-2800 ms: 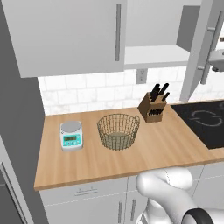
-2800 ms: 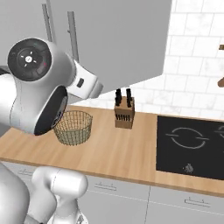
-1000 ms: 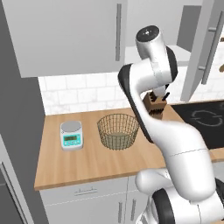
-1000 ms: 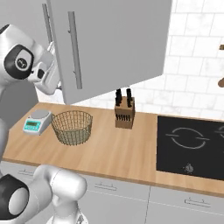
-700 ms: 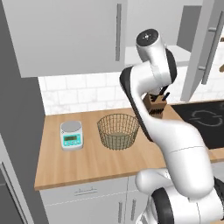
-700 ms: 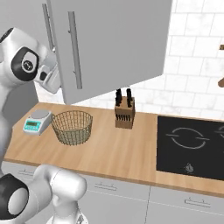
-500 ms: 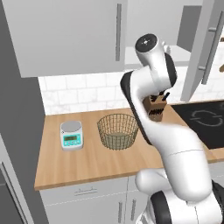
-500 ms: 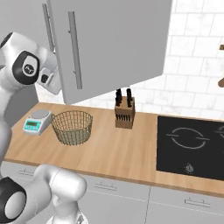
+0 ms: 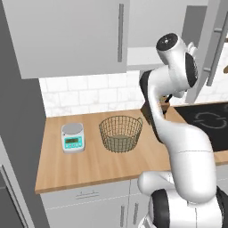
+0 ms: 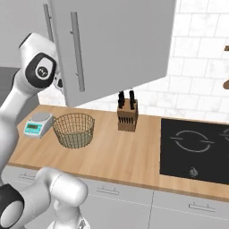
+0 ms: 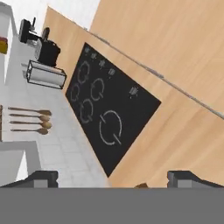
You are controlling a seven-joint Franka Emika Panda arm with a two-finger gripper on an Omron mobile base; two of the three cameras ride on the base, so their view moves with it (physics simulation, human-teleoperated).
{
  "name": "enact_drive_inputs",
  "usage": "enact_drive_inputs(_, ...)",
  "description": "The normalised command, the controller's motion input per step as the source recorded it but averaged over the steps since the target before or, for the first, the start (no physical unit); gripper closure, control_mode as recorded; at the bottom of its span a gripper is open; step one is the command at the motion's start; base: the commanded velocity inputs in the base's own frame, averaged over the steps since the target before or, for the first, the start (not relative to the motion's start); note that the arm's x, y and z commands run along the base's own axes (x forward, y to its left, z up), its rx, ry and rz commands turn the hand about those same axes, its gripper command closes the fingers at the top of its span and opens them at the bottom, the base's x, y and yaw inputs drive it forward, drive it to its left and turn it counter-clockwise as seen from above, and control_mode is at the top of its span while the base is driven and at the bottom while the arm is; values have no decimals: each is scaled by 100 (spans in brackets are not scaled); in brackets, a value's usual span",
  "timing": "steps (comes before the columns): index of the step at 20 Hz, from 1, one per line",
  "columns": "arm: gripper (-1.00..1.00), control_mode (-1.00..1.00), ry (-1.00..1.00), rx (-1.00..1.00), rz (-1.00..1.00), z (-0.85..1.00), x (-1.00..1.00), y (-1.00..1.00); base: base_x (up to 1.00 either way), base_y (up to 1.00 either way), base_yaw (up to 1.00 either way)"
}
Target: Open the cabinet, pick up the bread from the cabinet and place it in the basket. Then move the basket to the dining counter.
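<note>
One step done: cabinet open, basket empty, arm raised by the doors

Only the opening looks finished so far: the grey cabinet [image 9: 67,35] appears open as far as these angles tell, its right door swung out, and the bread is presumably inside. The wire basket [image 9: 120,133] sits empty on the wood counter [image 9: 89,164], between the kitchen scale [image 9: 72,137] and the knife block [image 10: 127,117]. The gripper [image 11: 114,179] is spread wide with nothing between its fingertips [image 11: 41,177], and the hand camera faces the black hob [image 11: 109,105], not the doors. Left to do, by this reading: lift out the bread, drop it in the basket and carry the basket to the dining counter.
</note>
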Motion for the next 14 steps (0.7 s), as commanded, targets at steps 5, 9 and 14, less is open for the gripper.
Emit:
enact_drive_inputs(5, -100, -100, -2, 8, -33, 14, -90, -64, 0, 0, 0)
enact_drive_inputs(9, -100, -100, -1, 6, -41, 15, -100, -70, 0, 0, 0)
enact_drive_inputs(14, -100, -100, 0, 2, -41, 2, -55, -96, 0, 0, 0)
